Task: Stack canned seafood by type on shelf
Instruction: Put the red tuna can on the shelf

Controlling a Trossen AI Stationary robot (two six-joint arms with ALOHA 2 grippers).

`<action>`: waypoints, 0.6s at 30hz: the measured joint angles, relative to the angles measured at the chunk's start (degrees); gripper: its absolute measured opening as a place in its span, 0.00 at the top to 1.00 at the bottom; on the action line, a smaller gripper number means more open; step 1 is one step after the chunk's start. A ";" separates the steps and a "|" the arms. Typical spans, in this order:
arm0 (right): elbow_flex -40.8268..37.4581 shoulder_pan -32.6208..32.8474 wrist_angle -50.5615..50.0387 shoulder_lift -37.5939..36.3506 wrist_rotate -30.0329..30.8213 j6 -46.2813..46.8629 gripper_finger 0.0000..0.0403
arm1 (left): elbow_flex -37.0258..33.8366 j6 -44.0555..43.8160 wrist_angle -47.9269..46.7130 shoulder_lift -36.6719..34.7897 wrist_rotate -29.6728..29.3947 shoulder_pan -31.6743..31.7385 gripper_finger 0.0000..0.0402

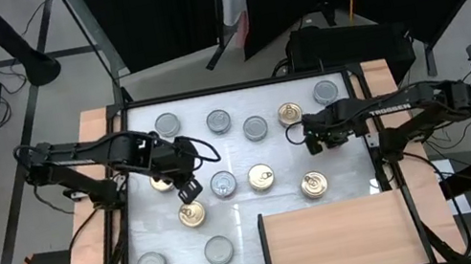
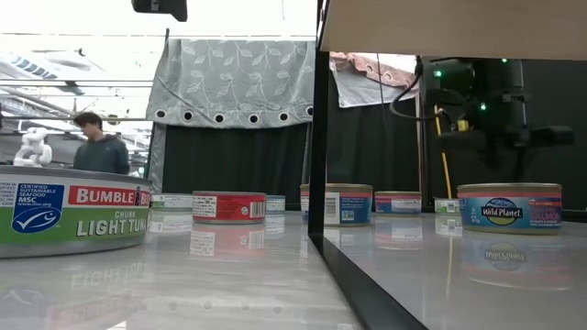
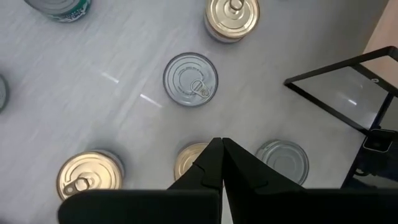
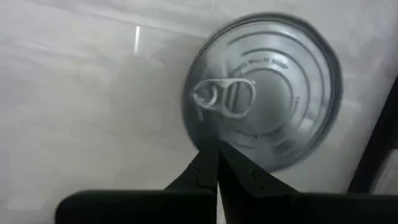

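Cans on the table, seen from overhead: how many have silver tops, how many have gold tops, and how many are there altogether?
Silver-topped cans: 8, one mostly hidden under the right gripper
Gold-topped cans: 5, one partly hidden under the left gripper
Total: 13

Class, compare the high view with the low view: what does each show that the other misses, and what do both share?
Only the high view shows both arms over the white tabletop, the left claw and right claw both shut and empty, the cans' silver and gold tops, and the bare wooden shelf. Only the low view shows side labels, such as the Bumble Bee can and Wild Planet can, and a person behind. Both show scattered, unstacked cans.
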 joint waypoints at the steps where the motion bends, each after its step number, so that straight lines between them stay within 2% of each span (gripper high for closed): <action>1: -0.41 0.16 0.19 -0.14 -0.31 0.54 1.00 | 0.00 -0.08 -0.09 -0.14 0.00 -0.01 0.98; 9: -0.79 2.14 0.57 -0.17 -0.09 3.29 1.00 | 0.00 -0.12 -0.12 -0.67 0.00 -0.02 0.98; 18: 2.18 2.56 -1.40 -1.19 0.36 4.04 1.00 | 0.00 -0.07 -0.22 -0.67 -0.02 0.02 0.98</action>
